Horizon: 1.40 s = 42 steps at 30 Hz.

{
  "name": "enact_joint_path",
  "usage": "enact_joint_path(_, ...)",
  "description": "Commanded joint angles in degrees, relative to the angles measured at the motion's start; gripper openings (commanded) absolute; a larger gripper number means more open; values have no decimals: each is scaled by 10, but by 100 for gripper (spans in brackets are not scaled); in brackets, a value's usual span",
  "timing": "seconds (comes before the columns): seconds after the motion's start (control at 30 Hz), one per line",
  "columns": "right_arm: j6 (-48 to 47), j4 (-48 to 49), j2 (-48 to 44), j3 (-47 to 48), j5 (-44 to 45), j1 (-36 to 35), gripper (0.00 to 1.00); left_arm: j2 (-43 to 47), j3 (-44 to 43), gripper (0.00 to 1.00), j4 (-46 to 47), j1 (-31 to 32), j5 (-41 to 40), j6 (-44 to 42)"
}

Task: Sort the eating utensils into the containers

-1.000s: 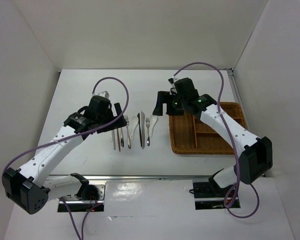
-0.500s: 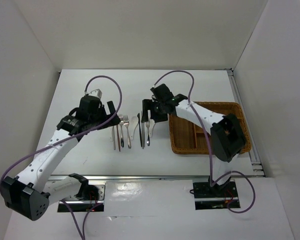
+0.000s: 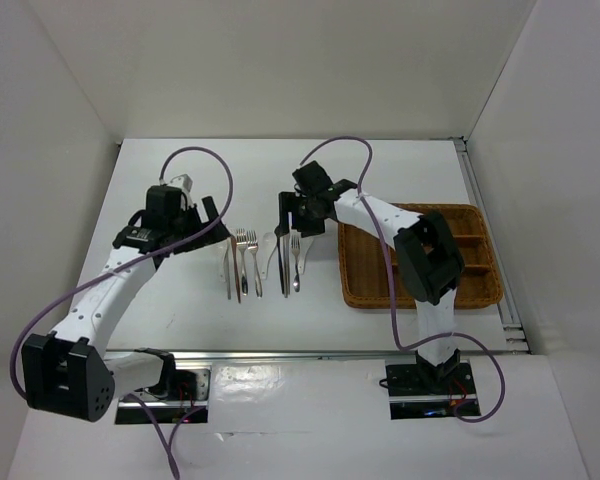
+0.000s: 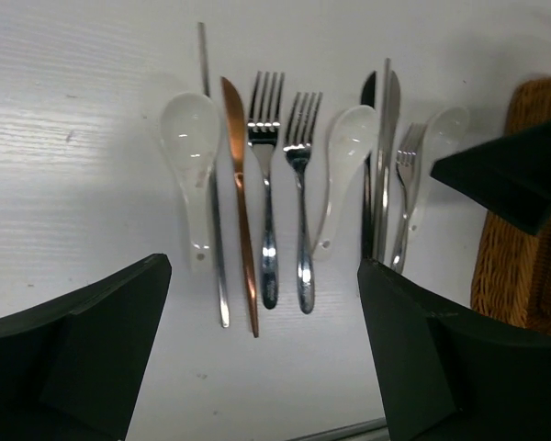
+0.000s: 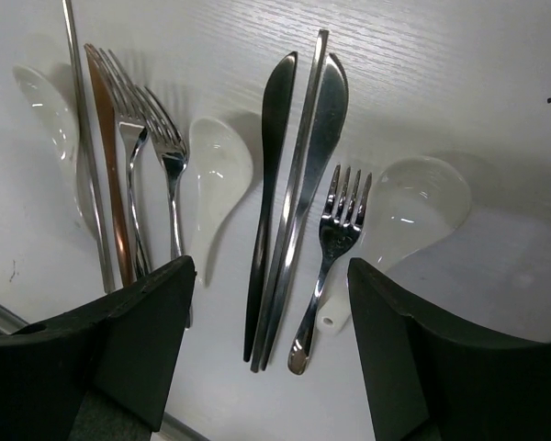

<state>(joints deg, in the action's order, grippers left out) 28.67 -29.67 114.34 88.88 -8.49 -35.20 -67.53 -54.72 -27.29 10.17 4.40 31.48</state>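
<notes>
My left gripper [image 4: 262,268] hangs with its jaws spread wide, holding nothing, near the left end of the row of utensils [image 3: 261,262]. My right gripper [image 5: 271,266] is released too, empty, over the row's right part. The utensils lie side by side on the white table [image 3: 420,170] at the middle of the top view: white soup spoons [image 5: 413,209], forks [image 4: 265,138], knives [image 5: 329,110]. The wicker tray [image 3: 380,298] sits at centre right, just beside the row, not touching it.
</notes>
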Motion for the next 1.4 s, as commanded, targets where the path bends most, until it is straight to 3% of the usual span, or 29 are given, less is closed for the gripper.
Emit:
enact_joint_path(0.0, -16, 19, -11, 23, -21, 3, 75, -11, 31, 98, 71, -41, 36, -16)
enact_joint_path(0.13, -28, 32, -22, 18, -40, 3, 75, -32, 67, 93, 145, -92, 90, -39)
enact_joint_path(0.27, -42, 37, -28, 18, -40, 3, 75, -61, 80, 89, 181, -106, 89, -63)
enact_joint_path(0.5, -48, 43, -52, 23, -46, 3, 75, -140, 80, 77, 246, -155, 162, -28)
enact_joint_path(0.83, -48, 48, -83, 1, -35, 3, 75, -215, 80, 68, 276, -155, 176, -22)
enact_joint_path(1.0, -48, 53, -95, -5, -25, 3, 75, -220, 85, 63, 276, -155, 138, -1)
enact_joint_path(1.37, -42, 58, -95, -10, -30, 3, 74, -254, 96, 60, 288, -155, 145, -1)
